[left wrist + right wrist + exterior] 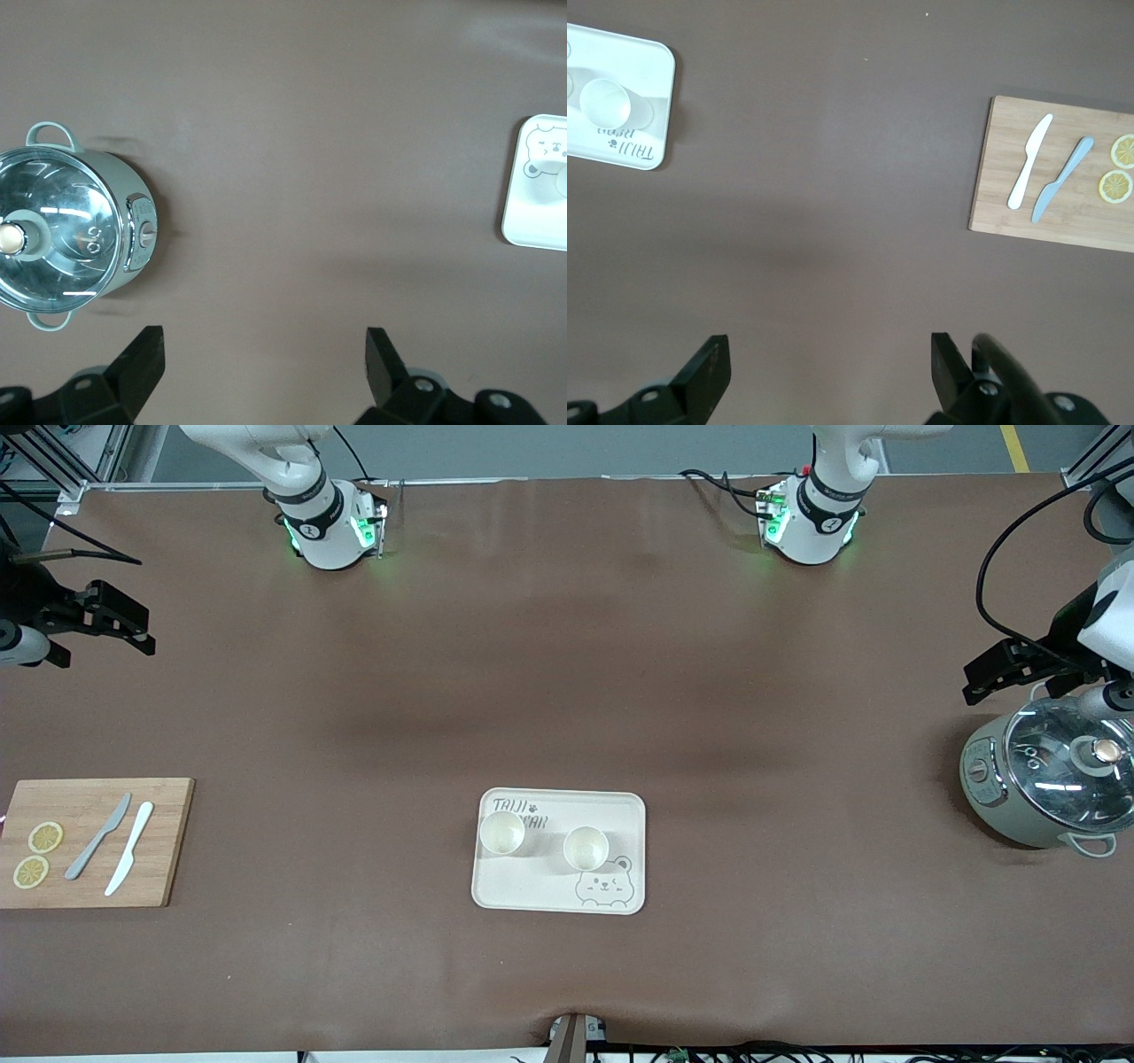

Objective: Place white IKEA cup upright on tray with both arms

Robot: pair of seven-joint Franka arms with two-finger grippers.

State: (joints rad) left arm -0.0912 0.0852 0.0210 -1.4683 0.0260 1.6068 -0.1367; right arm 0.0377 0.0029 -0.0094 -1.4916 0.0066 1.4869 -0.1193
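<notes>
Both cups (502, 833) upright on tray (560, 894), well apart from each gripper (113, 620).

White arms (306, 478), black cables.

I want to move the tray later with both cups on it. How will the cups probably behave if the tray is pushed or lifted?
Both cups stand upright and loose on the tray, so they probably slide if it is jerked. They look small and empty, so likely light and easy to tip. The raised rim may stop a slide.
</notes>
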